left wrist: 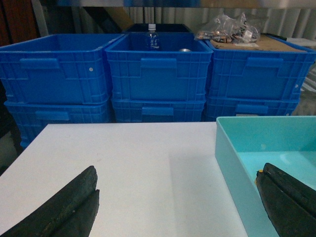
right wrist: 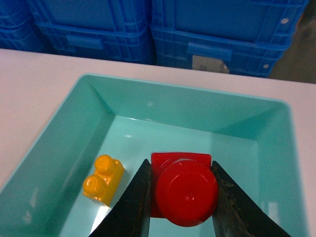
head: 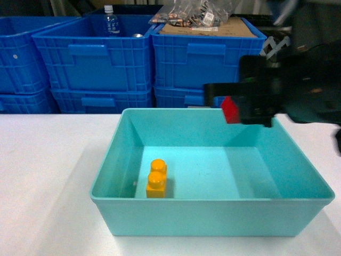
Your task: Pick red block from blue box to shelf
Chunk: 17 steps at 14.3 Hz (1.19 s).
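Note:
The red block point(right wrist: 186, 190) is clamped between the two fingers of my right gripper point(right wrist: 182, 190), its round stud facing the wrist camera. In the head view the red block point(head: 230, 110) hangs above the far right part of the blue box point(head: 213, 216), held by the right gripper point(head: 234, 109). Seen from the right wrist, the blue box point(right wrist: 187, 106) lies below the block. My left gripper point(left wrist: 175, 197) is open over the white table, just left of the blue box point(left wrist: 232, 163). The shelf is partly in view.
A yellow-orange two-stud brick point(head: 156, 178) lies on the box floor at its near left point(right wrist: 103, 178). Dark blue ribbed crates point(head: 96, 58) are stacked behind the white table point(head: 48, 176); one holds a bottle point(head: 110, 20), another bagged items on cardboard point(head: 200, 18).

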Tool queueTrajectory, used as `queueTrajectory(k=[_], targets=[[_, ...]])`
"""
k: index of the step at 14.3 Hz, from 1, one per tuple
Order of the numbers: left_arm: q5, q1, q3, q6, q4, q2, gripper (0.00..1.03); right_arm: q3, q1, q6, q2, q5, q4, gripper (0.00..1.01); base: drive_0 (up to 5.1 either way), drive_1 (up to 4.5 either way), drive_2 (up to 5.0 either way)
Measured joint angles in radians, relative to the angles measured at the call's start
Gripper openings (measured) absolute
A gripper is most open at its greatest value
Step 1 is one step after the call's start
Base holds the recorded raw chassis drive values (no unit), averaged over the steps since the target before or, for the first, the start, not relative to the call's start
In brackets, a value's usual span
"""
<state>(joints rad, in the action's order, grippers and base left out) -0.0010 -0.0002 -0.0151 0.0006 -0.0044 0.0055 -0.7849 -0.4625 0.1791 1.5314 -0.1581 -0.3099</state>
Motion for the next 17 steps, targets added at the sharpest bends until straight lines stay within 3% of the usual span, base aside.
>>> queueTrajectory(k=[1,4,5,6,7,8,9,10,12,16,17], targets=[[0.000,0.000,0.000,0.000,0.000,0.000,0.98,0.108,0.023,-0.026,-0.155,-0.001,-0.010,0.26,0.0,0.00,0.0],[0.000,0.000,0.000,0.000,0.000,0.000,0.98,0.388,0.078,-0.178,-0.653,-0.153,0.035,0.26,0.0,0.00,0.0],[0.000,0.000,0.000,0.000,0.000,0.000,0.98,0.442,0.092,-0.192,-0.757,-0.173,0.100,0.26,0.0,0.00,0.0],[0.000,0.000,0.000,0.000,0.000,0.000,0.98,0.538,0.087,-0.234,-0.906,-0.244,0.136,0.26,0.0,0.00,0.0],[0.000,0.000,0.000,0.000,0.000,0.000,0.98,0.605,0.072,-0.274,-1.010,-0.269,0.136,0.26,0.0,0.00,0.0],[0.000,0.000,0.000,0.000,0.000,0.000,0.98,0.631,0.070,-0.291,-1.075,-0.261,0.104,0.26,0.0,0.00,0.0],[0.001,0.000,0.000,0.000,0.000,0.000,0.98,0.639,0.113,-0.257,-1.129,-0.196,0.041,0.25,0.0,0.00,0.0],[0.000,0.000,0.000,0.000,0.000,0.000,0.98,0.652,0.160,-0.222,-1.169,-0.151,0.058,0.26,0.0,0.00,0.0],[0.000,0.000,0.000,0.000,0.000,0.000,0.98,0.697,0.233,-0.197,-1.213,-0.077,0.098,0.26,0.0,0.00,0.0],[0.000,0.000,0.000,0.000,0.000,0.000,0.98,0.727,0.338,-0.193,-1.303,0.032,0.142,0.25,0.0,0.00,0.0],[0.001,0.000,0.000,0.000,0.000,0.000,0.98,0.739,0.427,-0.191,-1.327,0.129,0.160,0.25,0.0,0.00,0.0]])
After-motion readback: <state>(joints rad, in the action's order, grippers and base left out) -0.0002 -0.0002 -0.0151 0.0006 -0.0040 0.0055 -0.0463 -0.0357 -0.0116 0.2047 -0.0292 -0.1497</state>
